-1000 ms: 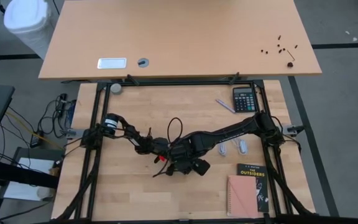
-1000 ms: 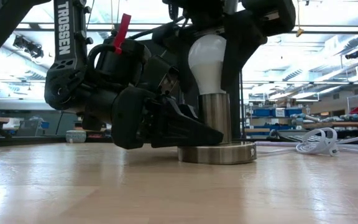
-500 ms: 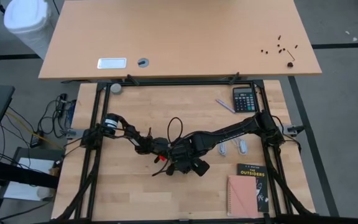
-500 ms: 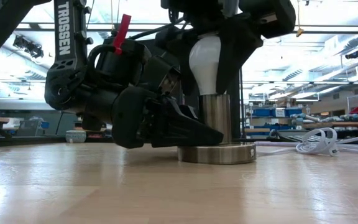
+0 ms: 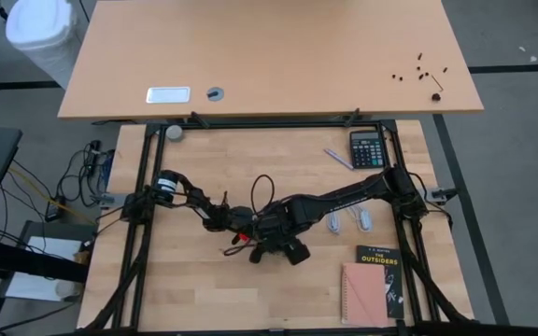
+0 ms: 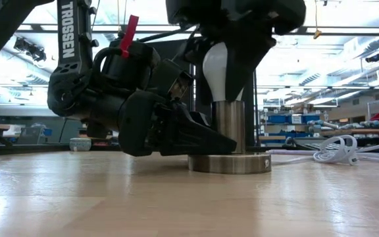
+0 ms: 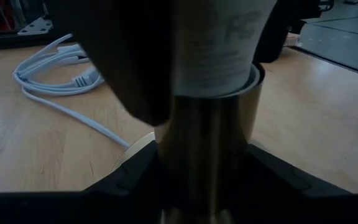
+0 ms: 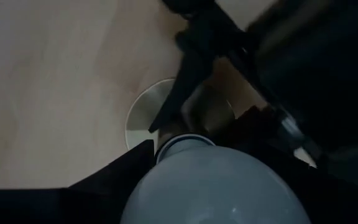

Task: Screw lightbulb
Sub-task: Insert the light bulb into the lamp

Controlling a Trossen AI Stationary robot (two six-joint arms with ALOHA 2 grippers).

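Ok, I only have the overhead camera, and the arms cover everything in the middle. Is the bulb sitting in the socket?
Observer: Yes. In the low view the lightbulb stands upright, its base down in the metal tube of the socket.
Operator: Which claw has it?
Observer: The right claw, coming from above, fingers closed on the glass.
Operator: And the left one?
Observer: The left claw lies low at the table, clamped around the socket's tube.
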